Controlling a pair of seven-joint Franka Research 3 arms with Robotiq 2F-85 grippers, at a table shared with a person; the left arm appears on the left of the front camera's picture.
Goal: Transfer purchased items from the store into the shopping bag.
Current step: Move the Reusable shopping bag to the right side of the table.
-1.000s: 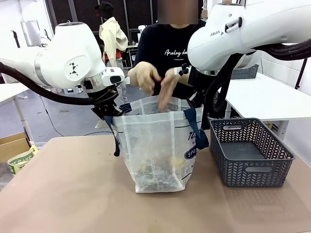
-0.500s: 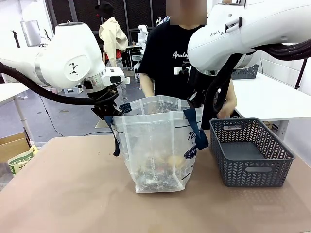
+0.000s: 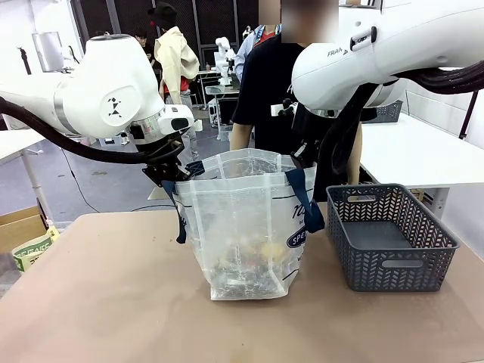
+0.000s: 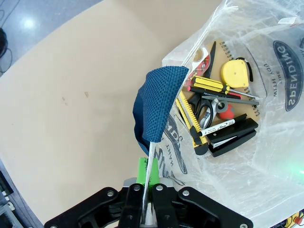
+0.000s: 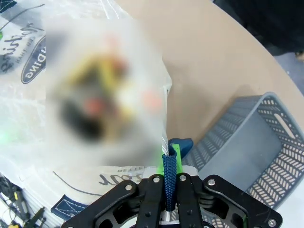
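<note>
Person withdrawn from bag, arms down. Clamped on bag rim: left hand, right hand, holding mouth open. Nearer right hand: basket, apparently empty.

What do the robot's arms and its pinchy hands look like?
Both arms are fat, rounded and shiny white: the left arm wears a small black logo, the right arm grey lettering. Thick black cables loop off them. The left gripper and right gripper are black, with bright green pads.
</note>
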